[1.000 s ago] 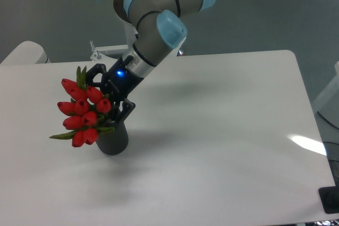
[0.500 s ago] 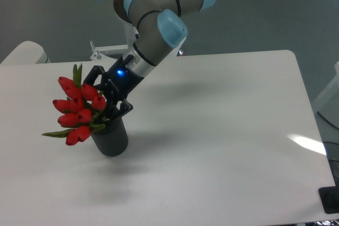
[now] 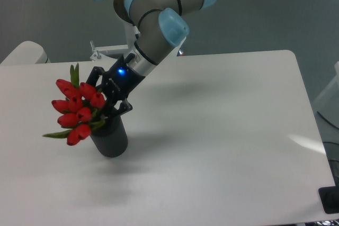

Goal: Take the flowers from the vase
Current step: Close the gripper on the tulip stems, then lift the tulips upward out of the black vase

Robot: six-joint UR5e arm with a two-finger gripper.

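gripper [image 3: 104, 104] pinched on the flowers [image 3: 76, 110] above the vase [image 3: 110, 139], white table [image 3: 222, 130] all around

Even, soft overhead light. A pale glare patch sits on the table [image 3: 212, 130] at its right edge. Shadows are faint; the picture is slightly soft.

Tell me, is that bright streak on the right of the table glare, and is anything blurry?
In the fixed camera view, a pale glare patch lies on the white table near its right edge. A soft shadow falls right of the vase. The tulips and the gripper look slightly soft, with fine detail lost.
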